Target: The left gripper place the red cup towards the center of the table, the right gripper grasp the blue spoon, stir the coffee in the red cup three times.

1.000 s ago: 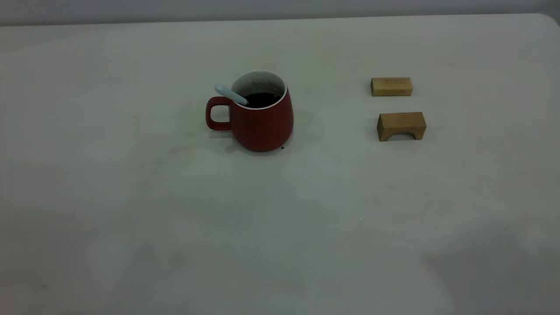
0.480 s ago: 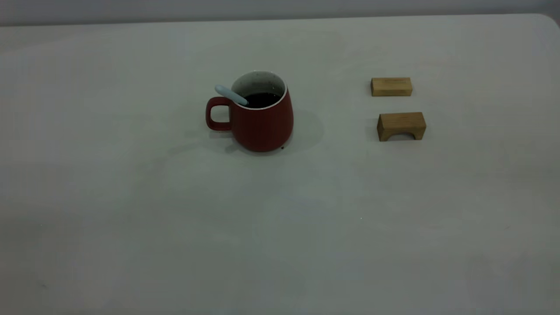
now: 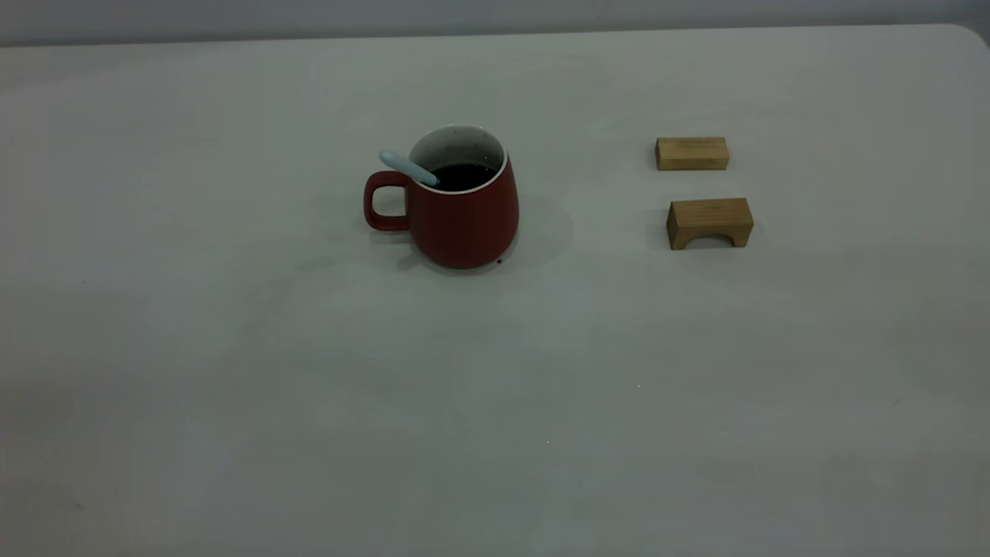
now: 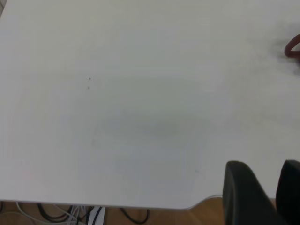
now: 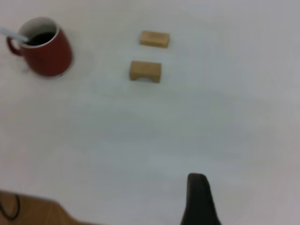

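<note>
Your left gripper (image 4: 262,194) sits at the near table (image 3: 232,387) edge, its two fingers slightly apart and holding nothing. Of your right gripper only one dark finger (image 5: 199,199) shows, so I cannot tell its opening. The red cup (image 3: 464,209) stands well away from both, the blue spoon (image 3: 407,168) leaning on its rim, bowl in the coffee (image 3: 462,176). Reach in carelessly and you could knock the protruding handle, tipping cup or spoon.
</note>
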`<move>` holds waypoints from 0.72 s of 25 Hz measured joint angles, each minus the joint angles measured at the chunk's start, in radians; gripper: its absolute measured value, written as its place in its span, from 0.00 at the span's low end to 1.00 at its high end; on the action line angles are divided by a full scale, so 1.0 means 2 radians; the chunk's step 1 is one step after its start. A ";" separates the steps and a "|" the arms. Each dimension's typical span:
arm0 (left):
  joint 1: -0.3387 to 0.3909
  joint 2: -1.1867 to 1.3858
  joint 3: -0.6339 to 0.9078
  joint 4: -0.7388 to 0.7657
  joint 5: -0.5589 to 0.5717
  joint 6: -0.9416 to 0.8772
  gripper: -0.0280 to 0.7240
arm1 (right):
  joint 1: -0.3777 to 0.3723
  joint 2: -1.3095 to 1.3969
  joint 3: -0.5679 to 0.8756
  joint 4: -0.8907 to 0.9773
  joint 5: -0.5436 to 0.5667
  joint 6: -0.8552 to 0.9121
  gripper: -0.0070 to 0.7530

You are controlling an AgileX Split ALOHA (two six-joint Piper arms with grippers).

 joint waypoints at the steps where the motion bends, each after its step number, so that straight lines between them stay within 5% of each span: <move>1: 0.000 0.000 0.000 0.000 0.000 0.000 0.36 | 0.000 -0.002 0.005 -0.007 -0.001 0.005 0.77; 18: 0.000 0.000 0.000 0.000 0.000 0.000 0.36 | 0.000 -0.002 0.011 -0.033 -0.010 0.043 0.77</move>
